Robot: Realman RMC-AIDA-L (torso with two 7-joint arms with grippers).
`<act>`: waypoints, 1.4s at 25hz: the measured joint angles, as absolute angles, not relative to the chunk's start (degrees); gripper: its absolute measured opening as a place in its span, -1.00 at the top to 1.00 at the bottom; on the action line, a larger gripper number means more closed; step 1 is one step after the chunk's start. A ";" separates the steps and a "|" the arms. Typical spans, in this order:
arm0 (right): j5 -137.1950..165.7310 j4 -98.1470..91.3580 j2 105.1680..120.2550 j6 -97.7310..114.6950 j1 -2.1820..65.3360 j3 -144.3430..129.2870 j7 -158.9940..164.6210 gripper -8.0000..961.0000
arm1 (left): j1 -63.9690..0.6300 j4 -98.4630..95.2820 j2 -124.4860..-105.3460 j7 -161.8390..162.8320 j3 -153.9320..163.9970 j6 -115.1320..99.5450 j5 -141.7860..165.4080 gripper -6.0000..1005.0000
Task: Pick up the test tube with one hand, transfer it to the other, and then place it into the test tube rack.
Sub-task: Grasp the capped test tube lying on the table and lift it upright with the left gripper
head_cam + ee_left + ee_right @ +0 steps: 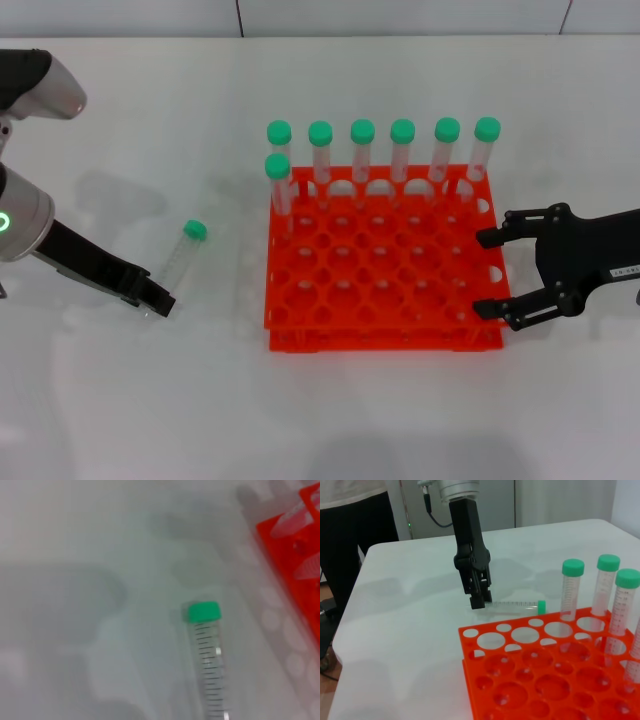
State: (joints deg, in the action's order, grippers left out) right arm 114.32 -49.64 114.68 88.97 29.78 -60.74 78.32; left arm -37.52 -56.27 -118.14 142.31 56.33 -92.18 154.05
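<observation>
Clear plastic, the green-capped test tube [184, 253] is lying flat on the white counter [150, 400], left of the bright orange square rack [383, 268]. The left tool [158, 303] is closing around its lower end, whether gripping I cannot tell. The right tool [488, 273] is hovering spread beside the rack's right edge.

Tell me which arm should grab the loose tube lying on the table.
Left. The left gripper is at the bottom end of the lying test tube, left of the test tube rack. The right gripper, open, sits at the rack's right edge, with the whole rack between it and the tube.
</observation>
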 joint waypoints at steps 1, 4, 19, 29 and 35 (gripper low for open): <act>114.29 -49.64 114.68 88.95 29.80 -60.74 78.31 -0.81 | -37.55 -56.26 -118.16 142.65 56.34 -91.96 154.54 0.08; 114.25 -49.66 114.68 88.94 29.89 -60.74 78.31 -0.81 | -37.61 -56.04 -118.26 143.47 56.39 -91.27 156.02 0.10; 114.09 -49.66 114.78 88.90 29.97 -60.73 78.31 -0.81 | -38.34 -55.21 -118.82 143.35 57.78 -90.82 156.27 0.35; 113.89 -49.65 114.82 88.87 29.97 -60.60 78.36 -0.81 | -38.05 -56.63 -118.81 142.94 57.77 -90.09 155.67 0.52; 113.89 -49.65 114.77 88.97 29.82 -60.34 78.43 -0.81 | -35.86 -66.61 -118.45 142.76 57.32 -92.20 149.88 0.61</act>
State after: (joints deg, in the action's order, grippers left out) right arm 113.89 -49.65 114.77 88.97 29.82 -60.34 78.43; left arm -35.85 -66.61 -118.45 142.76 57.32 -92.20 149.88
